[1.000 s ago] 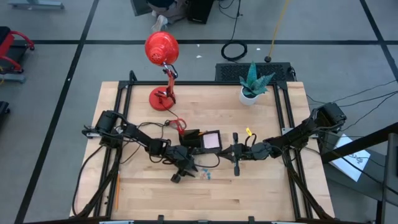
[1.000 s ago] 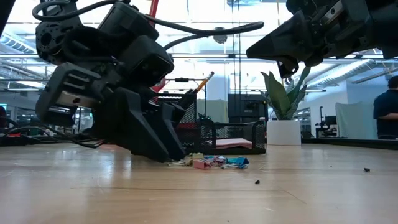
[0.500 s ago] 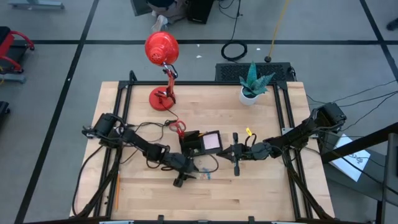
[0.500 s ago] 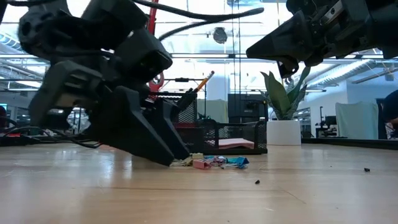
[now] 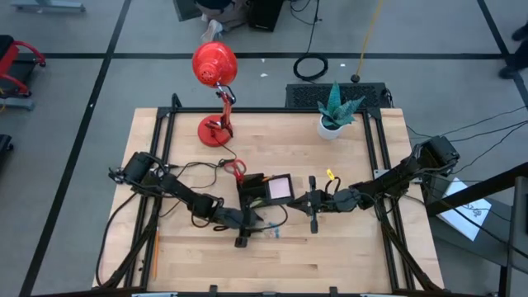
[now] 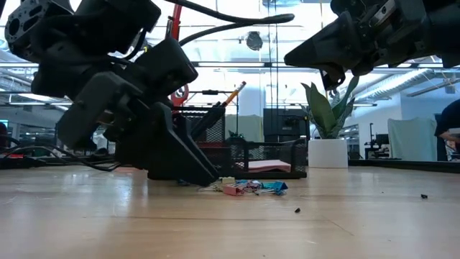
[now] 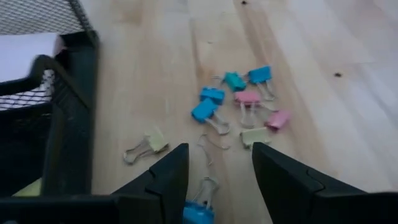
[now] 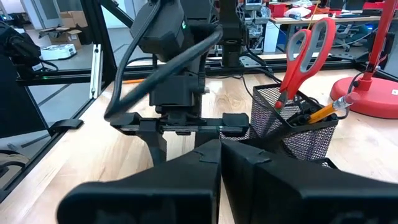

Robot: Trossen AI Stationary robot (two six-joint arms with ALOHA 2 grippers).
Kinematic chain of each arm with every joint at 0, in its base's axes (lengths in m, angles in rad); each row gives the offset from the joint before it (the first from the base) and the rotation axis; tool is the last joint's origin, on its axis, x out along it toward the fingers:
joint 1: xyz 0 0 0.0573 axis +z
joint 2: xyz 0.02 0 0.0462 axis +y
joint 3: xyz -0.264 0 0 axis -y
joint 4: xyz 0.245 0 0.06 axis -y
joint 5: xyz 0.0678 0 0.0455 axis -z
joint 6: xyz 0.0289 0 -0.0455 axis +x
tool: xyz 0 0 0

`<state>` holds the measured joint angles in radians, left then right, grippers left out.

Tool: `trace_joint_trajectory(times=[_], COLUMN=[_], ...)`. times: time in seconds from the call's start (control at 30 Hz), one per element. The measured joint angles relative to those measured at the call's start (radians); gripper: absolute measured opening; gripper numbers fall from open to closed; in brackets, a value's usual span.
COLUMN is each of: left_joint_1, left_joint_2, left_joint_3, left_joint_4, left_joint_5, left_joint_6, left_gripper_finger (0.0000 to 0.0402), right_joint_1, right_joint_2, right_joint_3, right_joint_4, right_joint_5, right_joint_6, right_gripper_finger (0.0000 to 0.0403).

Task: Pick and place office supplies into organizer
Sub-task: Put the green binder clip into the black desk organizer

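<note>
Several small binder clips (image 7: pixel 239 106), blue, pink and pale yellow, lie loose on the wooden table (image 5: pixel 346 256) near the black mesh organizer (image 5: pixel 266 191). The organizer holds red-handled scissors (image 8: pixel 305 53), an orange pencil (image 8: pixel 324 112) and a pale sticky-note pad (image 5: pixel 281 187). My left gripper (image 7: pixel 219 149) is open and low over the table, slanting down at the clips (image 6: pixel 253 187). One blue clip (image 7: pixel 199 211) lies between its fingers; touching or not, I cannot tell. My right gripper (image 5: pixel 300 200) hangs shut above the table, right of the organizer. A yellow-green piece (image 5: pixel 330 175) lies close by.
A red desk lamp (image 5: pixel 216 66) stands at the far left of the table and a white plant pot (image 5: pixel 332 125) at the far right. Cables (image 5: pixel 206 169) trail from the left arm. Bare wood stretches along the near edge. A person (image 6: pixel 447 122) shows in the room beyond.
My left gripper has swung a little toward the table's near edge and rolled about its wrist, staying low beside the clips. The clips and the organizer have kept their places.
</note>
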<state>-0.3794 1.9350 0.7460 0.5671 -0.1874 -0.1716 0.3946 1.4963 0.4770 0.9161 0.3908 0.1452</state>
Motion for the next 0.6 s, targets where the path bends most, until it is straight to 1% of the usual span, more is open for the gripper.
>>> trace_joint_trajectory(times=[0.1, 0.2, 0.33, 0.43, 0.6], left_joint_1=[0.0, 0.001, -0.002, -0.007, -0.02], left_joint_2=[-0.003, -0.003, 0.0, 0.0, 0.0], left_joint_3=[0.001, 0.002, 0.0, 0.025, 0.102], left_joint_4=[-0.029, -0.024, 0.017, -0.004, -0.125], left_joint_5=[-0.049, -0.057, 0.012, 0.069, 0.058], left_joint_6=[0.0, 0.03, 0.042, 0.041, 0.065], left_gripper_finger=[0.0184, 0.0184, 0.0184, 0.0184, 0.0184], right_joint_1=[0.0, 0.0, 0.0, 0.0, 0.0], right_joint_2=[0.0, 0.0, 0.0, 0.0, 0.0], right_joint_3=[0.0, 0.0, 0.0, 0.0, 0.0], right_joint_4=[0.0, 0.0, 0.0, 0.0, 0.0], right_joint_5=[0.0, 0.0, 0.0, 0.0, 0.0], right_joint_6=[0.0, 0.0, 0.0, 0.0, 0.0], right_gripper_finger=[0.0004, 0.0004, 0.0004, 0.0004, 0.0004])
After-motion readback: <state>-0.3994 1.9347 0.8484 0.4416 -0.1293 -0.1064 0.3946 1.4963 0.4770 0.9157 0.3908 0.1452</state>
